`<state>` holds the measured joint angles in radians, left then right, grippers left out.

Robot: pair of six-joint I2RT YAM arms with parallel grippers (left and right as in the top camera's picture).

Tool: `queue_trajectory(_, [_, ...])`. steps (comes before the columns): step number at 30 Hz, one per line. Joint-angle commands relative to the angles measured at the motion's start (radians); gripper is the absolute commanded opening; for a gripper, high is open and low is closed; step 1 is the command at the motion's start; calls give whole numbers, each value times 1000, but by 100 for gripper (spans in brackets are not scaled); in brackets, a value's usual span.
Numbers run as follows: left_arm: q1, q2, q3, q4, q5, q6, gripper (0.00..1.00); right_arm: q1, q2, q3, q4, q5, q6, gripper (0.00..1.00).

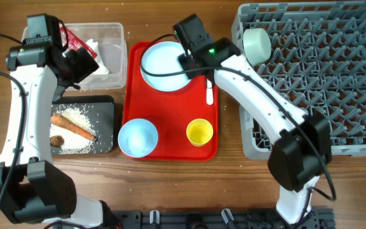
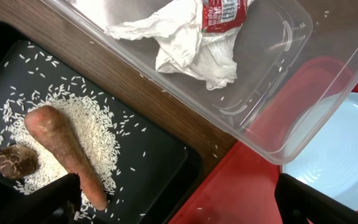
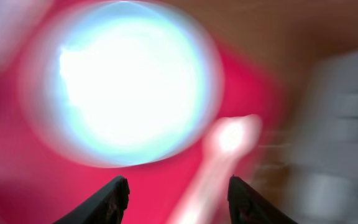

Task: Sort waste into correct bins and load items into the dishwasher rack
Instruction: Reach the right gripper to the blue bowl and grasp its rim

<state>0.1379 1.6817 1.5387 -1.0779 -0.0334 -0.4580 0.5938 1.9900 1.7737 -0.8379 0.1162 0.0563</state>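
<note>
The clear tub holds the red wrapper and crumpled napkin. The black tray holds rice, the orange carrot stick and the brown lump. On the red tray, the pale blue plate, blue bowl, yellow cup and white spoon rest. The green bowl lies in the grey rack. My left gripper is open and empty between tub and black tray. My right gripper is open above the plate's right edge and the spoon; that view is blurred.
The flat red tray lies between the black tray and the rack. The wooden table shows around them. The right arm reaches from the front right across the rack's left corner. The left arm comes up along the table's left edge.
</note>
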Motion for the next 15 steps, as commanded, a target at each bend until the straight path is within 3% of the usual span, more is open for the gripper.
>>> queue_trajectory(1, [6, -11, 16, -1, -13, 9, 100, 37, 14, -27, -24, -519, 293, 55])
queue_trajectory(10, [6, -11, 16, -1, -13, 9, 100, 198, 110, -107, -58, -529, 428, 58])
queue_trajectory(15, [6, -11, 16, -1, -13, 9, 100, 206, 166, -107, -89, -529, 478, 55])
